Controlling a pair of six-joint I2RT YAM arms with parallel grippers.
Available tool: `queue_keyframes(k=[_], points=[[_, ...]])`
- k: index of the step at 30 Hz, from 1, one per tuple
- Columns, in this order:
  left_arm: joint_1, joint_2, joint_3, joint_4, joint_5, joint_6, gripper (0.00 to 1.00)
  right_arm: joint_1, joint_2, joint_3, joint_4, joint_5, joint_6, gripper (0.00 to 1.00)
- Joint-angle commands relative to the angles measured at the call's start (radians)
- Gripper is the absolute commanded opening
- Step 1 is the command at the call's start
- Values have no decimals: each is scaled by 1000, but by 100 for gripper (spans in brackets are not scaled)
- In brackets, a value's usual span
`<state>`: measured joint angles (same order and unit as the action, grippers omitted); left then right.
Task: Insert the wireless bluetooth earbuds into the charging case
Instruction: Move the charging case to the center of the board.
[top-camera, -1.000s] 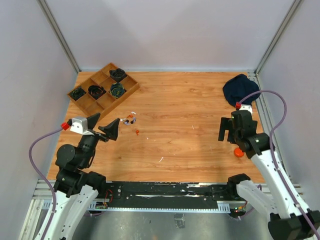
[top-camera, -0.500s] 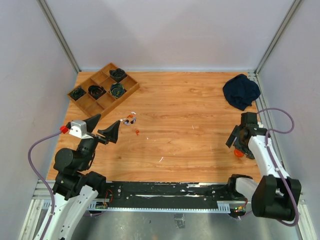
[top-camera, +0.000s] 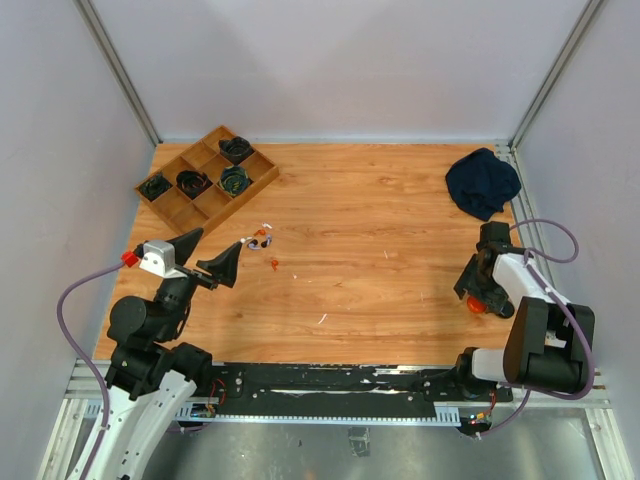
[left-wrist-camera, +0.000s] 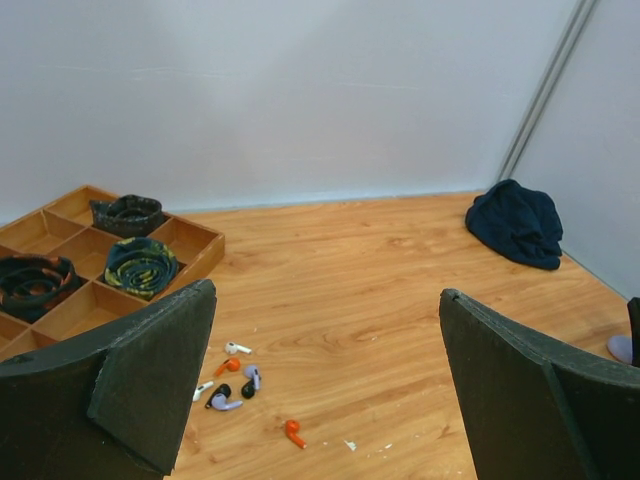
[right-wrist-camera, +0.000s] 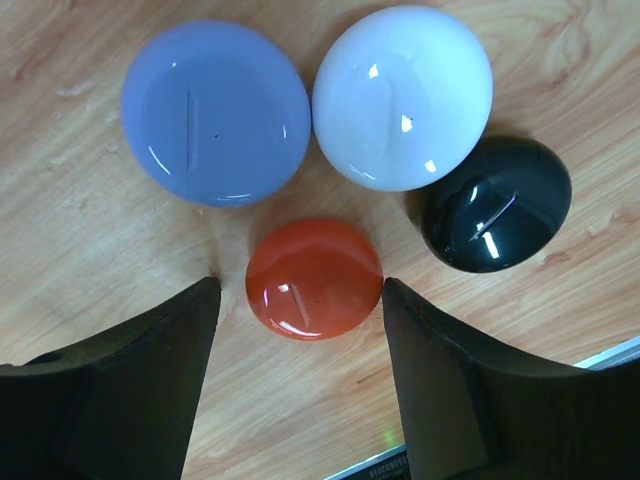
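My right gripper (right-wrist-camera: 300, 290) straddles the orange case (right-wrist-camera: 314, 278), jaws apart, unclamped; my left gripper (left-wrist-camera: 327, 295) gapes wide, earbuds (left-wrist-camera: 247, 378) far from that case.

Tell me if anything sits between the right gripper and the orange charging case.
Nothing visible does. The orange case lies on the table right between the open fingers of the right gripper, with a gap on the left side only. The lavender case, white case and black case sit beyond it, outside that gap.
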<state>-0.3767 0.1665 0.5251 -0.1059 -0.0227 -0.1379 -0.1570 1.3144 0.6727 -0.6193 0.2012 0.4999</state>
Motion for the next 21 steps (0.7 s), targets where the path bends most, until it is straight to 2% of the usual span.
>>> queue_keyframes(k=[1,14,21], points=[[-9,5,-8,32,15,10,99,-43,13,1,14,0,-5,66],[-10,1,-8,32,20,9,99,-32,24,-3,7,-143,-16,51],[-8,1,-7,31,28,8,99,130,42,72,-19,-170,5,48]])
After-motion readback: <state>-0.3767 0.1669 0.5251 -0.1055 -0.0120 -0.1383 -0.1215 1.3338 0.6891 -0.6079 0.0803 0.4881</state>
